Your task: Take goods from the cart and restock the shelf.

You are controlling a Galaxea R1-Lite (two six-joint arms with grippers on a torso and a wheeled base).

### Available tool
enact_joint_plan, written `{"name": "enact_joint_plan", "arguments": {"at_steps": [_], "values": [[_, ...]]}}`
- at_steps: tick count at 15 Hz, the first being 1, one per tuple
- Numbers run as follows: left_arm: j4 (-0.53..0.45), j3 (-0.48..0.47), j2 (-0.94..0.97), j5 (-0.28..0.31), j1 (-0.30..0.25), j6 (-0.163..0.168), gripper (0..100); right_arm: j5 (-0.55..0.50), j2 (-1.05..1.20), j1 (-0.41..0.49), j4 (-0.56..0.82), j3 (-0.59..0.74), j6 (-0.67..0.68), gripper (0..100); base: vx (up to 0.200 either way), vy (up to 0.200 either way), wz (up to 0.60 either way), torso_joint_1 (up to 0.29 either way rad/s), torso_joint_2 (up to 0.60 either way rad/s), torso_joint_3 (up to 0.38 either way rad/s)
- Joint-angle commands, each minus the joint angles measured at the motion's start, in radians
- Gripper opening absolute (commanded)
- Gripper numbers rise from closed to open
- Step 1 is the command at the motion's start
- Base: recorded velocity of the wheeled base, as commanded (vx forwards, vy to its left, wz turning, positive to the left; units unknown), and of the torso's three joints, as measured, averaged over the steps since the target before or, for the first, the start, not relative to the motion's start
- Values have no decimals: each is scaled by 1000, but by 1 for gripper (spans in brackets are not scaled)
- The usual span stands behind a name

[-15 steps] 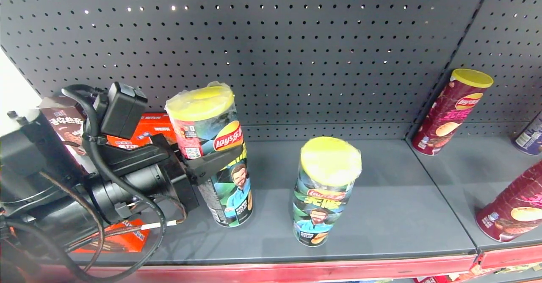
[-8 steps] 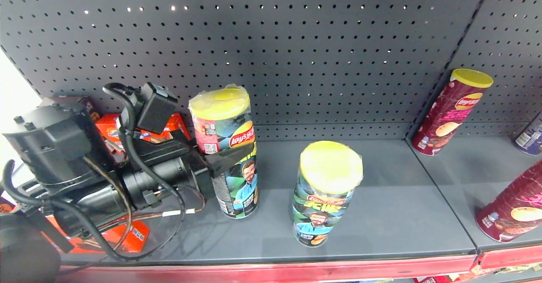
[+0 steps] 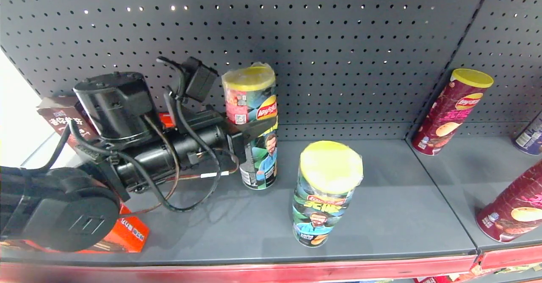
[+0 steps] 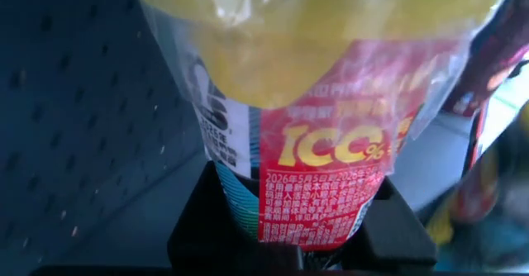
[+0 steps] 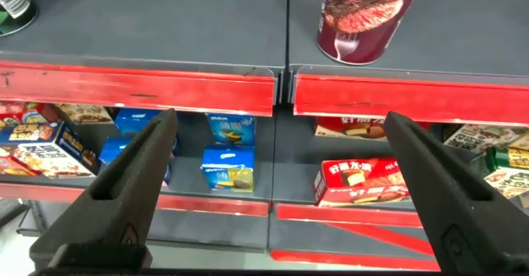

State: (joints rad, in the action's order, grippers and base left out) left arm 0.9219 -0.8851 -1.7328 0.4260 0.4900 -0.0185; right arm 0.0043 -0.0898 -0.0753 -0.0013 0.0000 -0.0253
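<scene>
My left gripper is shut on a tall chip can with a yellow lid and clear wrap, held upright near the grey pegboard at the back of the shelf; its base looks level with the shelf surface. In the left wrist view the same chip can stands between the black fingers. A second matching can stands in front and to the right, apart from the held one. My right gripper hangs open before the shelf's red front edge, with nothing between its fingers.
Orange and brown snack boxes lie at the shelf's left under my arm. Maroon chip cans stand in the adjoining bay to the right, one maroon can near the front edge. Lower shelves hold biscuit boxes.
My left arm has carried the chip can to the right and deeper into the shelf, toward the pegboard. The second can and the maroon cans have stayed put.
</scene>
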Motion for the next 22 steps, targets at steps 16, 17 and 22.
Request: {"name": "enact_joint_plan", "arguments": {"at_steps": [16, 17, 22], "values": [[-123, -333, -232, 155, -47, 77, 0, 2, -5, -1, -2, 0, -2, 100, 0, 0, 0, 0, 0, 0], [-117, -341, -263, 155, -45, 78, 0, 2, -5, -1, -2, 0, -2, 100, 0, 0, 0, 0, 0, 0], [-118, -430, -340, 157, -41, 78, 0, 2, -5, -1, 0, 0, -2, 100, 0, 0, 0, 0, 0, 0]]}}
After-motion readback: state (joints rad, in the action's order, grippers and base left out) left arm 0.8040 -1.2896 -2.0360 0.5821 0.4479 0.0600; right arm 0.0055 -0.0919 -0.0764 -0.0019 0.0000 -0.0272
